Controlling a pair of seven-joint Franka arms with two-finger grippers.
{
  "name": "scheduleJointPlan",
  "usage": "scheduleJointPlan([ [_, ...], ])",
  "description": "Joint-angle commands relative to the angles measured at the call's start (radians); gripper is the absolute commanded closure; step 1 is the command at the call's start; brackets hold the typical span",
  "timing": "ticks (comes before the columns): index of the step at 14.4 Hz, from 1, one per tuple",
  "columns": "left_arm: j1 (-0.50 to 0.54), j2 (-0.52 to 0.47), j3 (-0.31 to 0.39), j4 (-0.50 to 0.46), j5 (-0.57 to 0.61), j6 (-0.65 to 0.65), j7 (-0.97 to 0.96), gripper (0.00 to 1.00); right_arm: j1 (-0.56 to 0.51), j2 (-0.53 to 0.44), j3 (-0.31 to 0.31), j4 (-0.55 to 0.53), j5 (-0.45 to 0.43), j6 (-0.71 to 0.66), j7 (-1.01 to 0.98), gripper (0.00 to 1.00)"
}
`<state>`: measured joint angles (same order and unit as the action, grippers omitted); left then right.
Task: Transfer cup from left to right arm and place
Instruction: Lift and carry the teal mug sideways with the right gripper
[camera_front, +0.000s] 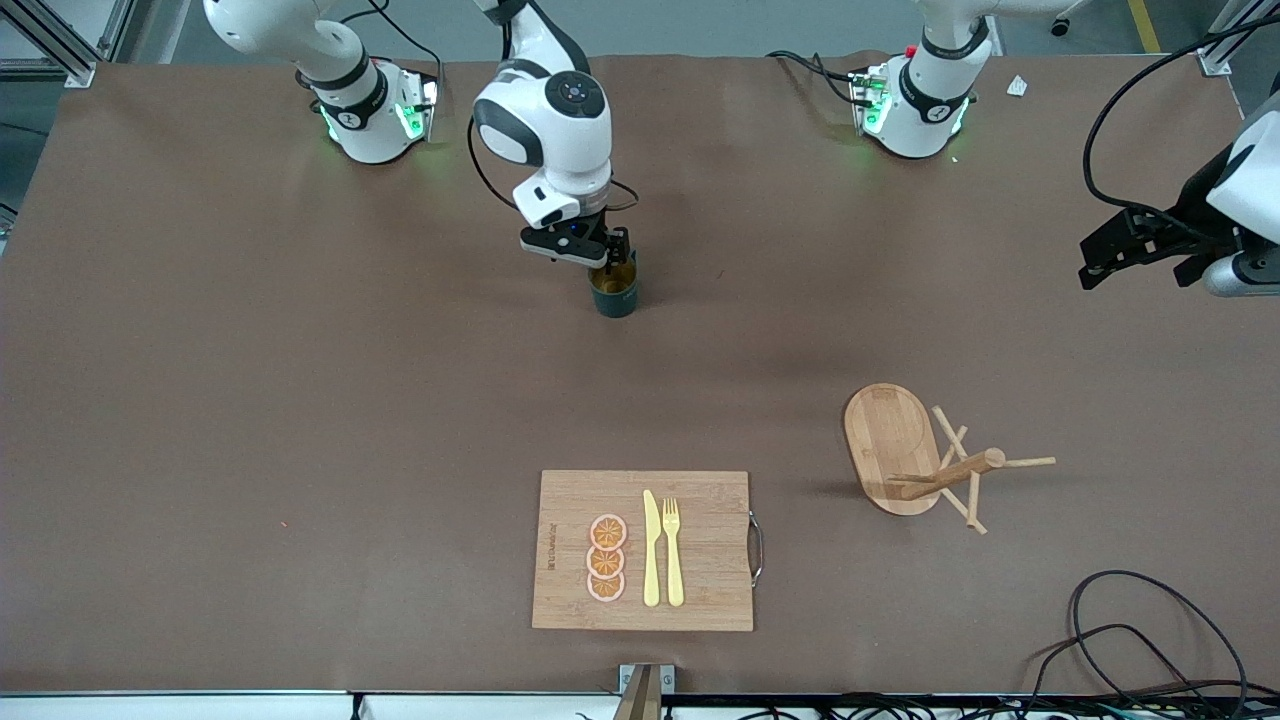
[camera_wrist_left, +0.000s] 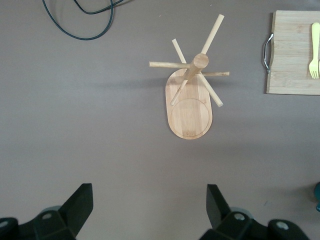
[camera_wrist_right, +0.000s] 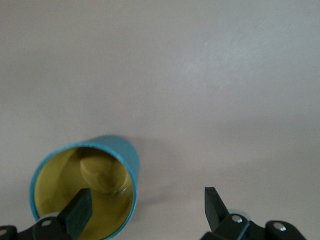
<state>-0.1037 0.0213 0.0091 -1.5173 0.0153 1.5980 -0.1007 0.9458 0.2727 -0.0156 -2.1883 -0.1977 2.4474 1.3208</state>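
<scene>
Teal outside and mustard-yellow within, the cup (camera_front: 614, 291) stands upright on the brown table (camera_front: 250, 400), about midway between the two arm bases. Nothing crowds it; bare table surrounds it. The right gripper (camera_front: 600, 255) hangs just above its rim with jaws spread wide; in the right wrist view one finger (camera_wrist_right: 80, 210) sits over the cup's (camera_wrist_right: 85, 192) mouth and the other stands clear outside the wall, so nothing is clamped.

Nearer the front camera than the cup lies a bamboo cutting board (camera_front: 700, 600) carrying orange slices (camera_front: 606, 558), a yellow knife (camera_front: 651, 548) and a fork (camera_front: 673, 550). Toward the left arm's end from the board stands a wooden mug tree (camera_front: 925, 460). The left gripper (camera_front: 1140, 250) waits over that end of the table, well apart from the cup, its jaws also wide and empty.
</scene>
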Motion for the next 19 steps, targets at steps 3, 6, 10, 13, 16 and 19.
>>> scheduleJointPlan([
  [3, -0.001, 0.009, 0.003, 0.025, -0.009, -0.016, -0.005, 0.00, 0.030, 0.083, -0.004, 0.041, -0.017, 0.051, 0.041, 0.01],
  [6, -0.001, 0.009, 0.003, 0.023, -0.009, -0.018, -0.005, 0.00, 0.019, 0.097, -0.004, 0.042, -0.017, 0.088, 0.043, 0.03],
  [10, -0.001, 0.009, 0.005, 0.023, -0.009, -0.018, -0.005, 0.00, 0.004, 0.099, -0.004, 0.056, -0.015, 0.093, 0.043, 0.26],
  [13, -0.001, 0.009, 0.003, 0.023, -0.009, -0.018, -0.005, 0.00, -0.002, 0.099, -0.004, 0.056, -0.015, 0.093, 0.041, 0.60],
  [16, -0.002, 0.009, 0.003, 0.025, -0.009, -0.024, -0.005, 0.00, 0.001, 0.099, -0.004, 0.056, -0.015, 0.094, 0.031, 0.85],
  [19, -0.002, 0.009, 0.003, 0.025, -0.011, -0.026, -0.005, 0.00, -0.001, 0.099, -0.004, 0.055, -0.017, 0.094, 0.029, 0.97],
])
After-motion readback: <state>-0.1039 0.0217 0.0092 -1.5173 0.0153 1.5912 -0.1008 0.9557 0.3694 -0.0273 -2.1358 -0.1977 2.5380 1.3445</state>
